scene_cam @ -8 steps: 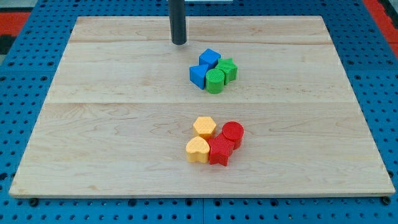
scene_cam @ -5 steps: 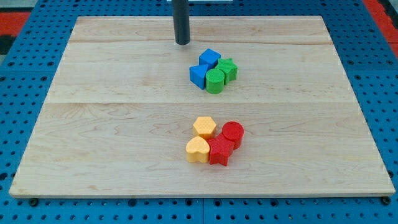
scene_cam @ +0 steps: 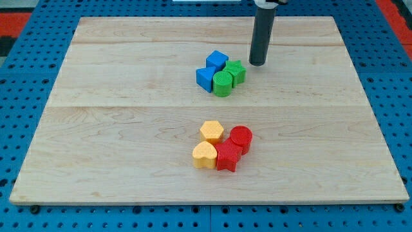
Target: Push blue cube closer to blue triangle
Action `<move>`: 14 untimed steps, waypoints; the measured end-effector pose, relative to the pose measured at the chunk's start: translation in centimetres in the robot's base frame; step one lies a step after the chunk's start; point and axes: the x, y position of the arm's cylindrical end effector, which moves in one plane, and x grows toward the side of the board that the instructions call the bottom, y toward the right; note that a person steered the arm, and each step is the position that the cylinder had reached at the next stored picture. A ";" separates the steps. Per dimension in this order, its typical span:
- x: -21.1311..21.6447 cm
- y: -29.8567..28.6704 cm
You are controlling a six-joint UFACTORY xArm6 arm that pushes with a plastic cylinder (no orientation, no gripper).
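Note:
The blue cube (scene_cam: 217,60) sits at the top of a tight cluster in the upper middle of the wooden board (scene_cam: 116,129). The blue triangle (scene_cam: 205,77) touches it on its lower left. A green star (scene_cam: 235,71) and a green cylinder (scene_cam: 223,84) press against the cluster's right side. My tip (scene_cam: 257,64) stands on the board just right of the green star, a short gap from it, and to the right of the blue cube.
A second cluster lies lower in the middle: a yellow hexagon (scene_cam: 211,131), a yellow heart (scene_cam: 205,155), a red star-like block (scene_cam: 228,156) and a red cylinder (scene_cam: 241,137). A blue pegboard (scene_cam: 26,64) surrounds the board.
My tip has moved from the upper left of the blue cube across to the right and down, ending beside the green star. No block has moved.

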 end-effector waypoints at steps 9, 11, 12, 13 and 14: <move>-9.6 1.7; -11.2 -8.9; -7.5 -9.5; -5.2 -9.4; -4.0 -8.3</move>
